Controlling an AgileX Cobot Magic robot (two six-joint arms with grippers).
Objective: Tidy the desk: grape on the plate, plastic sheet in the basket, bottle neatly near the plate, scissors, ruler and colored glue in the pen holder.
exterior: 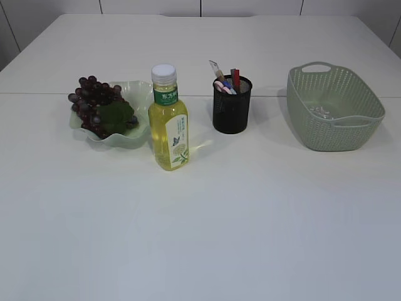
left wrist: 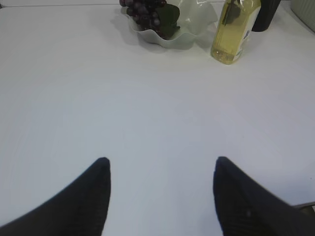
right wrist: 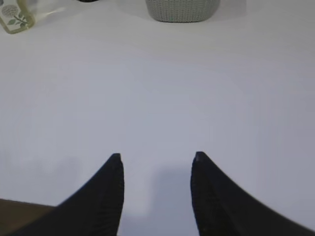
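Dark purple grapes (exterior: 94, 100) with a green leaf lie on the pale wavy plate (exterior: 139, 91). The yellow bottle (exterior: 168, 122) with a white cap stands upright just right of the plate. The black mesh pen holder (exterior: 231, 105) holds several items, among them a ruler-like strip, a red piece and coloured sticks. A clear plastic sheet (exterior: 321, 111) lies inside the green basket (exterior: 363, 119). Neither arm shows in the exterior view. My left gripper (left wrist: 162, 162) is open above bare table, far short of the grapes (left wrist: 147, 11), plate (left wrist: 197, 22) and bottle (left wrist: 234, 29). My right gripper (right wrist: 156, 157) is open and empty.
In the right wrist view the basket (right wrist: 182, 10) stands at the far edge and the bottle's base (right wrist: 15, 17) at the top left. A brown strip beyond the table's near edge (right wrist: 19, 209) shows at the lower left. Wide bare tabletop lies in front of all objects.
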